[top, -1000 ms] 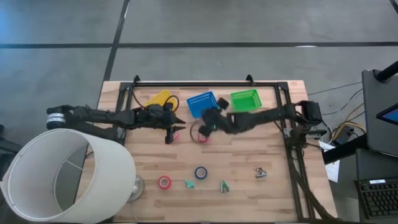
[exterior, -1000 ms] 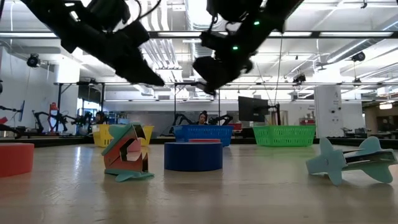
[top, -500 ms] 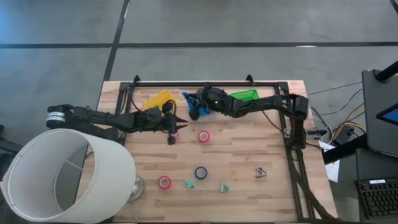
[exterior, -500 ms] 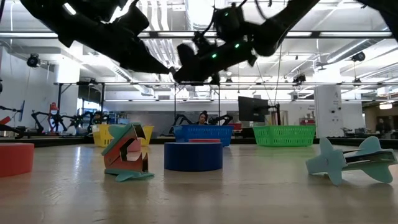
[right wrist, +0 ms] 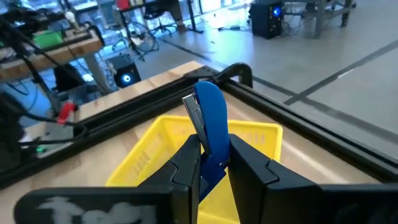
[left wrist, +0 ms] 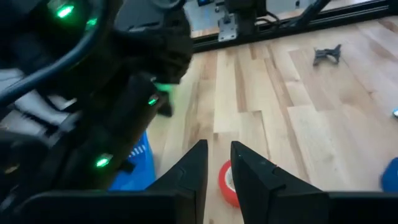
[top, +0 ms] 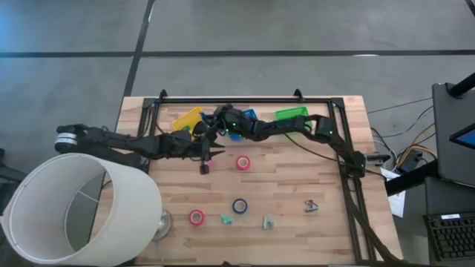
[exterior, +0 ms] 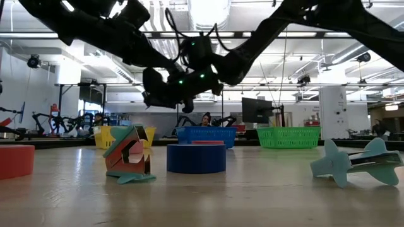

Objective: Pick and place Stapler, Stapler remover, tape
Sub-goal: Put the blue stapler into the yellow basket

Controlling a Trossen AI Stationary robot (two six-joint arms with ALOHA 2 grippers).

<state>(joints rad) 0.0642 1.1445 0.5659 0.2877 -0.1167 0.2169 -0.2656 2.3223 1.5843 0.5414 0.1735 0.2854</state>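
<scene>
My right gripper (right wrist: 214,155) is shut on a blue stapler (right wrist: 208,121) and holds it over the yellow basket (right wrist: 155,155), which stands at the far left of the basket row (top: 187,119). In the high view that gripper (top: 211,122) reaches in from the right. My left gripper (left wrist: 217,171) hovers near the table's middle (top: 208,154), its fingers a little apart with nothing between them. A red tape roll (top: 243,162) lies flat just ahead of it. Nearer the front lie a blue tape roll (top: 240,205), another red roll (top: 196,217) and three staple removers (top: 225,219) (top: 267,222) (top: 311,206). My right gripper pinches the stapler's lower part (right wrist: 211,163) between its two fingers. The fingers come nearly level from the table's right. The stapler stands up past the fingertips, its metal strip (right wrist: 193,112) on one side, lifted clear above the yellow basket.
A blue basket (exterior: 205,134) and a green basket (top: 292,113) stand beside the yellow one along the far edge, inside a black frame (top: 245,99). A big white lampshade (top: 82,208) fills the near left corner. My two arms nearly cross above the table's far middle.
My right gripper has swung with the stapler from above the red tape roll toward the table's far left, past the blue basket, and has rolled and sunk somewhat. It now hangs over the yellow basket. The tape roll has stayed where it was.
</scene>
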